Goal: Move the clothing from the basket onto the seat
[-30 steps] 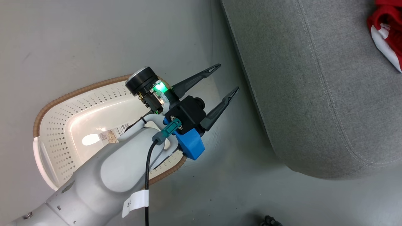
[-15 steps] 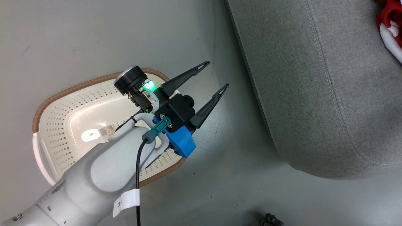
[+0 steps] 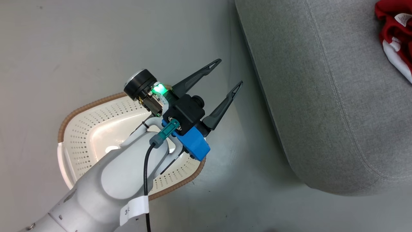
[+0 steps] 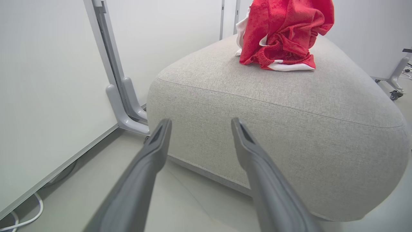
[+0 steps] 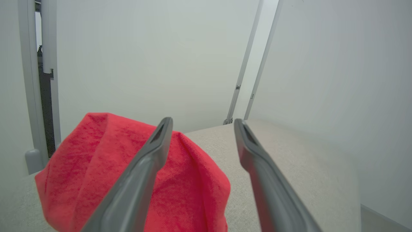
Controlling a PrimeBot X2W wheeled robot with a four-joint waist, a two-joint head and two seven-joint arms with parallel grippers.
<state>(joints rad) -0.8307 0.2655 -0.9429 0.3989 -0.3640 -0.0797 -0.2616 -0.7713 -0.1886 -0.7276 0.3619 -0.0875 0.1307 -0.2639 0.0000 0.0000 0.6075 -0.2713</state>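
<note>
Fingers [image 3: 196,76] of left gripper [image 3: 230,72]: long, dark, spread wide, pinching nothing, poised over far side of cream-white perforated plastic laundry basket with brown woven-look rim [image 3: 93,104], tips aimed across pale grey floor [image 3: 96,48] toward large grey fabric-upholstered seat cushion [image 3: 322,96]. Same with right gripper [image 5: 202,120] in its wrist view: parted, empty, close beside bright red soft clothing with white trim [image 5: 96,167]; touching or not, impossible to tell.

Clothing already up on seat, heaped well back from rounded corner nearest basket. No red in visible part of basket; some of its bottom hidden beneath pale forearm [image 3: 128,174].

Judged step: finishing off, or checking for leftovers. To do it well: swing left arm clear of basket to expose hidden bottom before calling task done. Keep both pairs of fingers parted and off fabric, to avoid snagging a loose fold or elastic cuff and dragging it toward cushion edge. Draw right gripper up and back, not sideways through heap.

Orientation: crumpled into a mound, so no clean long axis. In left wrist view, standing up off cushion, white-trimmed hem lying at bottom on side facing left gripper. In head view, cut by right edge, small white label [image 3: 402,19] showing on top. Seat's own long axis apparently along its slanted near edge, running away from robot.
</note>
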